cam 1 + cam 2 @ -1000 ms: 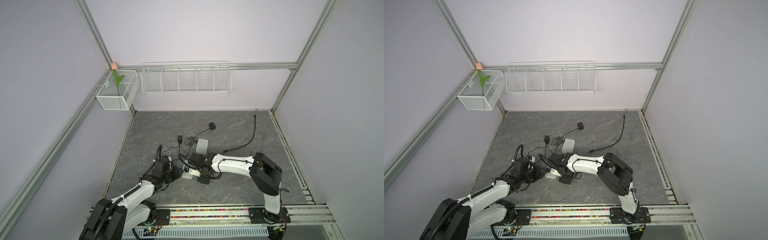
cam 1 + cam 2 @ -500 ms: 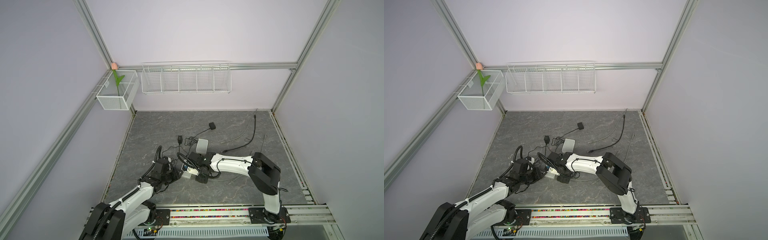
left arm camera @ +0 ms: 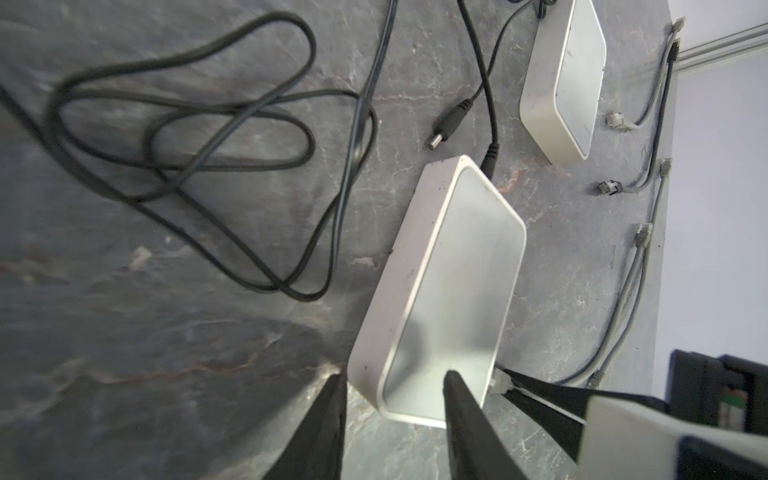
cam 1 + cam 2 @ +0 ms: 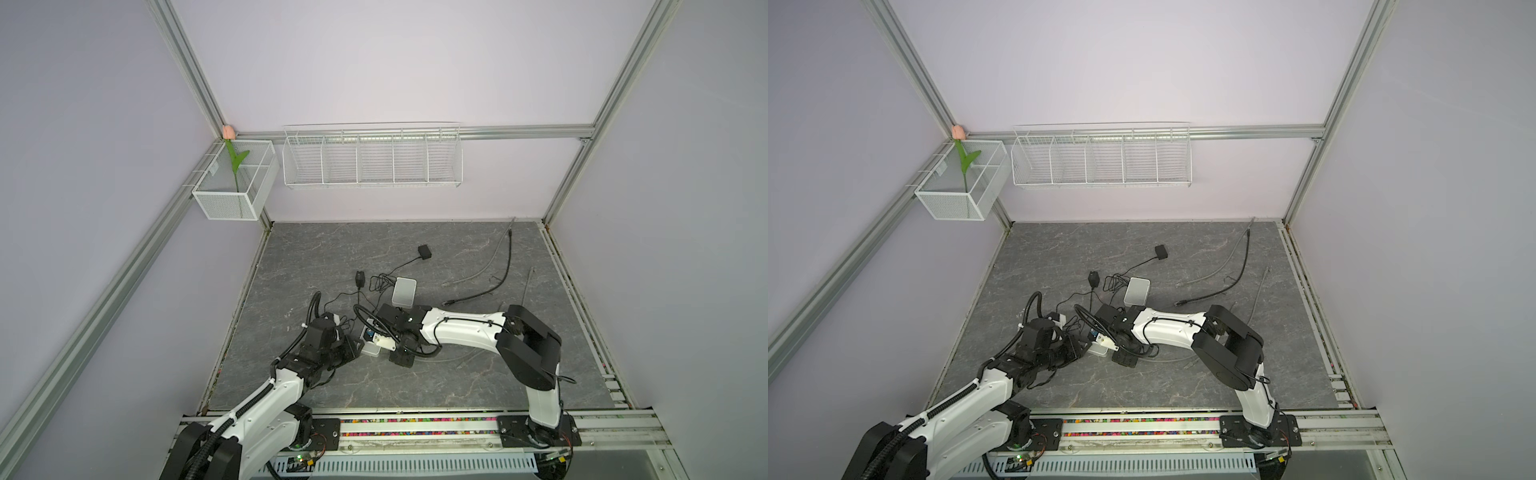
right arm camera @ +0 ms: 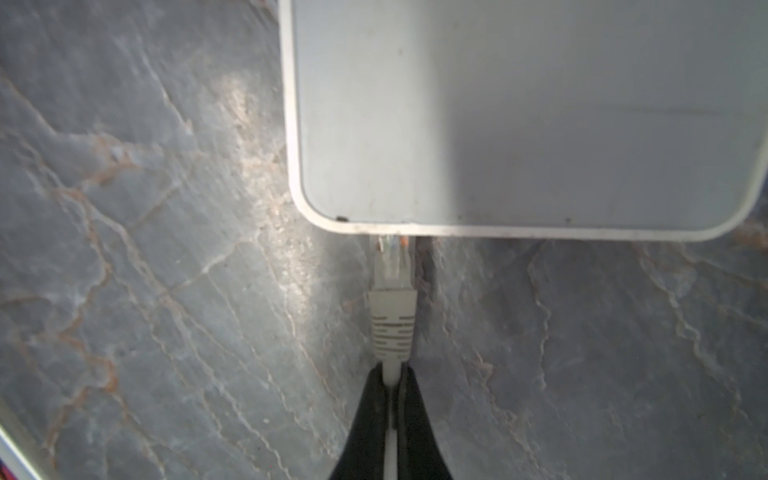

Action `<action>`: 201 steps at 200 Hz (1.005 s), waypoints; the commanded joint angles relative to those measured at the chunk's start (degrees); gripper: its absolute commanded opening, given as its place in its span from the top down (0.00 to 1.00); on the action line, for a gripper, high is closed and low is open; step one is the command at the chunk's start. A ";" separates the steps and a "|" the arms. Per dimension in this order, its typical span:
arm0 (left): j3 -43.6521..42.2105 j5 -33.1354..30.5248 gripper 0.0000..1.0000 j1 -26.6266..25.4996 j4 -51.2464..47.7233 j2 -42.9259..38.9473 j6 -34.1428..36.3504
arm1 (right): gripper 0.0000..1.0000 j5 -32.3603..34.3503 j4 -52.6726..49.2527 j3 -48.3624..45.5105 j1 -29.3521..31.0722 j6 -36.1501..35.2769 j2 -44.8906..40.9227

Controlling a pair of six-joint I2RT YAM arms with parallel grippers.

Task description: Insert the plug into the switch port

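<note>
My right fingers (image 5: 365,424) pinched the cable (image 5: 391,372) behind the plug (image 5: 392,299) at the switch (image 5: 498,104); my left fingers (image 3: 324,424) stood half-open astride its corner.

A pale switch (image 3: 449,282) is seen lying flat on the grey tabletop (image 3: 166,353); the left gripper (image 3: 394,376) is held at its near end with fingers (image 3: 324,424) apart, one beside the side wall and one over the top face; a pale plug (image 3: 500,382) is pinched by the closed right gripper (image 3: 513,386) at the switch's opposite side; whether it is seated cannot be told; a black cable (image 3: 187,137) is looped nearby.
</note>
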 commanded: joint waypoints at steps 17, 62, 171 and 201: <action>2.75 -2.45 0.61 0.53 -1.45 0.12 1.45 | 0.93 0.01 0.21 -1.76 0.38 0.93 -0.95; 4.45 -1.40 0.61 0.51 3.54 5.49 1.72 | 0.93 -0.02 0.27 -1.56 0.41 0.79 -1.38; 6.44 4.18 0.65 0.34 8.82 18.02 4.56 | 0.93 -0.96 0.66 -0.44 0.36 0.95 -0.95; 5.92 2.96 0.68 -0.90 7.17 17.33 4.46 | 0.93 -1.78 1.02 0.84 0.39 1.47 -0.39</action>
